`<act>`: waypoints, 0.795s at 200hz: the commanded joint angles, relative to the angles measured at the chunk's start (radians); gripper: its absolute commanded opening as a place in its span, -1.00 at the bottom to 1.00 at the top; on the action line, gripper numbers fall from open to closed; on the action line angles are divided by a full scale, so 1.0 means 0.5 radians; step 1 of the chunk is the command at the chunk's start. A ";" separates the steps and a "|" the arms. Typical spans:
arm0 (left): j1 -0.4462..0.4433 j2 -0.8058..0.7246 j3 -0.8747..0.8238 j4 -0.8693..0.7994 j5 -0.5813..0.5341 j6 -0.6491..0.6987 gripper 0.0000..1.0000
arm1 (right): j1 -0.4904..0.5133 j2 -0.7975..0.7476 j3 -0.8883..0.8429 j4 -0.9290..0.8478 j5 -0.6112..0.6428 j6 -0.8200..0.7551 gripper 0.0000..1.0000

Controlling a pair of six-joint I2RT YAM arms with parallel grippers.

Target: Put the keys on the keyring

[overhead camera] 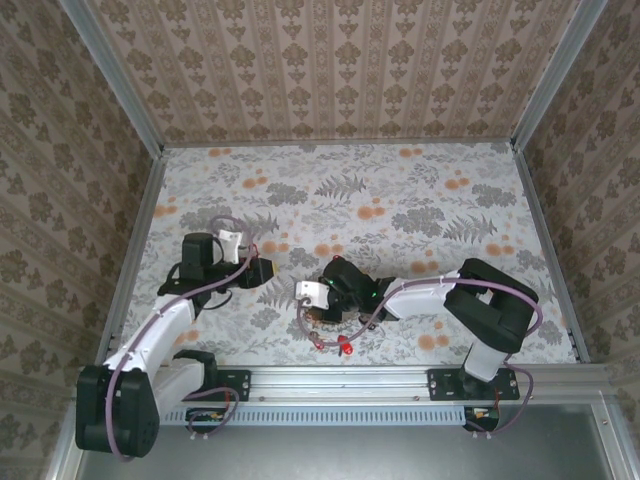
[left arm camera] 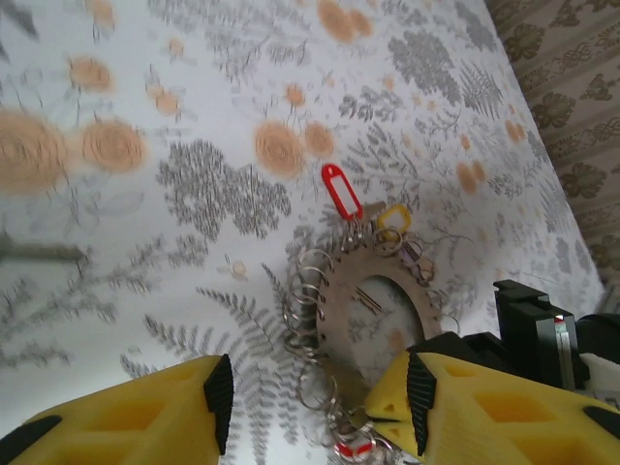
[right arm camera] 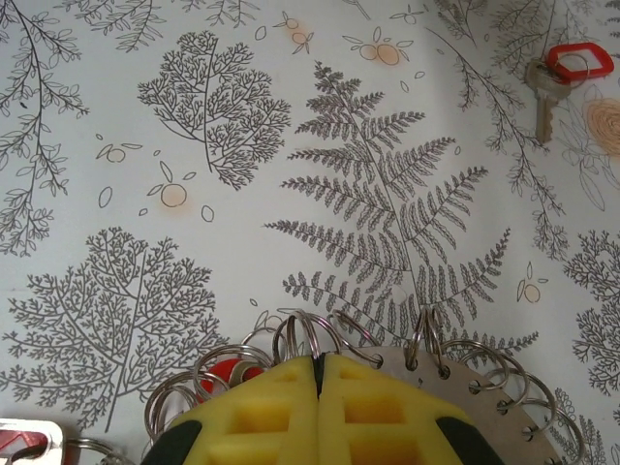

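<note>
One floral-patterned white table (overhead camera: 400,200) carries two black-and-white robot arms, the left arm (overhead camera: 160,330) and the right arm (overhead camera: 490,300), each ending in one gripper with two yellow fingers. On the near middle of the table, between the two grippers, sits a single flat brownish-grey metal keyring (left arm camera: 368,266), shaped like a wide washer with a large centre hole. Its rim is threaded with many small silver wire split rings (left arm camera: 302,300), too crowded to count exactly.

In the left wrist view, two red plastic tags (left arm camera: 341,191) hang from the keyring, one at its far edge and one at its near edge, and one yellow plastic tag (left arm camera: 392,217) hangs just beside the far red one. In the right wrist view, one silver metal key with a red tag (right arm camera: 544,102) lies flat on the table, well apart from the keyring.

The left gripper (left arm camera: 315,387) has its fingers apart with nothing between them; the keyring lies beyond the gap, untouched. The right gripper (right arm camera: 318,373) has its fingers pressed together, seam closed, directly over the keyring's rim (right arm camera: 484,402) and its split rings. Whether they pinch the rim or only rest against it cannot be told.
</note>
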 commanded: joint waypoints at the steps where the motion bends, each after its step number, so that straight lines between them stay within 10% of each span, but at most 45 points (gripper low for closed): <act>1: 0.008 -0.019 -0.052 0.165 -0.093 0.169 0.05 | -0.011 -0.030 -0.021 0.118 -0.186 0.005 -1.00; 70: 0.107 -0.090 -0.085 -0.006 -0.498 -0.102 0.05 | 0.043 0.052 0.167 -0.498 -0.174 -0.488 -0.99; 159: 0.197 -0.138 -0.120 -0.025 -0.484 -0.125 0.05 | 0.084 0.127 0.310 -0.678 -0.191 -0.457 -0.71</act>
